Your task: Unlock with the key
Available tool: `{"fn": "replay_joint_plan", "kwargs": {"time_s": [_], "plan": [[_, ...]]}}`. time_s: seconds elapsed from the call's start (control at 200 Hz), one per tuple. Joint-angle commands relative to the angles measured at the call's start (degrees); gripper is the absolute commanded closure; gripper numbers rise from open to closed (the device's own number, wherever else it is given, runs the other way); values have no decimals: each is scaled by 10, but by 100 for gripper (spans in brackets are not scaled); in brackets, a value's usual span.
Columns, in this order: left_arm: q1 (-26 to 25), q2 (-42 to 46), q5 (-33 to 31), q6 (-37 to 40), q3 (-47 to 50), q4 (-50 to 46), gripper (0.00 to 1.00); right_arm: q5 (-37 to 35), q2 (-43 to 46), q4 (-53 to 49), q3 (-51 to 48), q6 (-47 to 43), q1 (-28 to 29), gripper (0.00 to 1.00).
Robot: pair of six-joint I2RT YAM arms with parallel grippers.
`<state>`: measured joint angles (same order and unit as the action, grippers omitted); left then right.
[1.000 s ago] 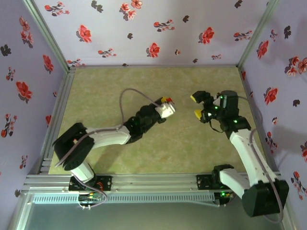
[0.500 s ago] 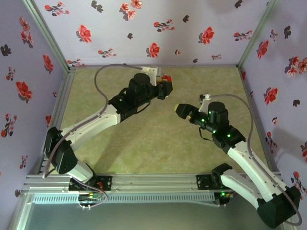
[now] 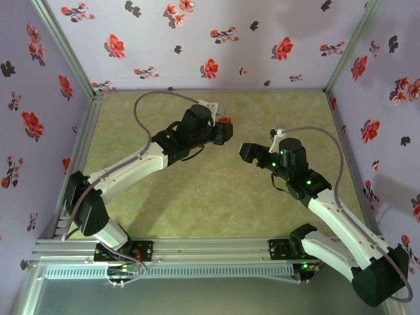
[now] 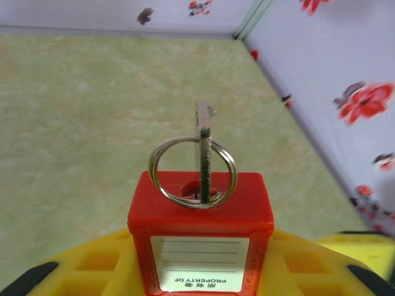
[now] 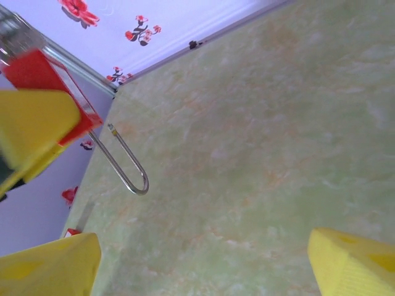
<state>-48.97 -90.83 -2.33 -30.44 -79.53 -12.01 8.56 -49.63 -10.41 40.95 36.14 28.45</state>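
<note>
The key stands upright in the top of the red padlock, a steel split ring looped through it. The left gripper is clamped on the padlock body, its yellow fingers pressed against either side. In the right wrist view the padlock's silver shackle curves out from the body. In the top view the padlock sits over the far middle of the green surface. The right gripper is near it, facing it, with its fingers spread wide apart and holding nothing.
</note>
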Motion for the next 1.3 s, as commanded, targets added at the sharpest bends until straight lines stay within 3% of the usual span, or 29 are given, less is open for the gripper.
{"fn": "replay_joint_plan", "kwargs": {"time_s": [0.0, 0.165, 0.4, 0.715, 0.855, 0.995, 1.08, 1.13, 1.165, 1.295], "plan": [[10, -26, -50, 101, 15, -54, 100, -33, 41, -54, 0, -24, -1, 11], [18, -96, -110, 180, 11, -108, 100, -37, 84, -114, -1, -27, -4, 10], [-1, -191, -131, 244, -5, -117, 100, -43, 119, -154, -11, -23, -9, 8], [-76, -229, -117, 282, 13, -133, 100, -20, 121, -200, 14, -41, -53, 5], [-95, -219, -76, 282, 39, -142, 100, 25, 105, -230, 35, -41, -97, 4], [-102, -186, -26, 311, 60, -181, 74, 56, 62, -285, 70, -55, -119, 3], [-108, -144, -15, 321, 87, -196, 38, 66, 34, -310, 91, -70, -123, 2], [-108, -106, -15, 320, 106, -204, 27, 78, 17, -318, 101, -80, -124, 2], [-108, -77, -14, 318, 119, -209, 7, 88, 2, -324, 109, -88, -125, 1], [-107, 52, -7, 294, 161, -223, 0, 117, -48, -331, 131, -120, -127, 1]]}}
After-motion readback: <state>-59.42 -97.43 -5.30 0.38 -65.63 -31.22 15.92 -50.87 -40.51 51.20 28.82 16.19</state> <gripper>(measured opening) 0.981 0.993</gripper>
